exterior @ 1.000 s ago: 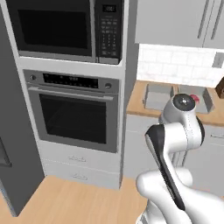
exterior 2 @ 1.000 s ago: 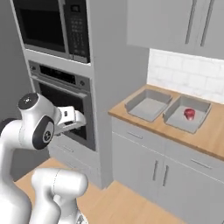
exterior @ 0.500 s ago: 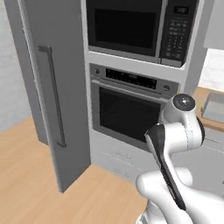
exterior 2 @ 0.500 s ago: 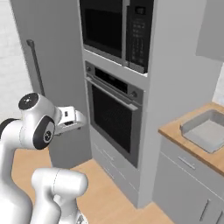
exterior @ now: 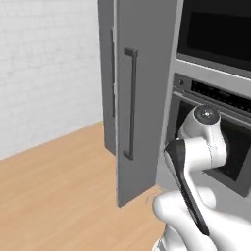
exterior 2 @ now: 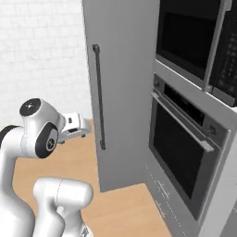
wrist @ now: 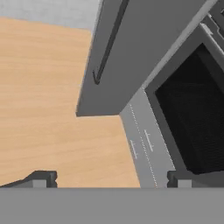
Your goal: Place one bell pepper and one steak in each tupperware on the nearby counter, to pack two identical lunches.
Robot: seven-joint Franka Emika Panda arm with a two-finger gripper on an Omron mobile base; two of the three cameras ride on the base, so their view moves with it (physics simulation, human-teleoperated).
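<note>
No readable text, label, brand, number or sign appears on anything here.

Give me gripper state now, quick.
Gripper: open, jaws wide apart, nothing held; it hangs over the wooden floor by the tall grey door.

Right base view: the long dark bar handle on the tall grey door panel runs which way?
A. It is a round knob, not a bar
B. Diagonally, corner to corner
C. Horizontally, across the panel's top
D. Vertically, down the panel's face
D: the long dark bar handle stands upright on the tall grey door panel, left of the black-glass wall oven, whose own handle runs crosswise.
</note>
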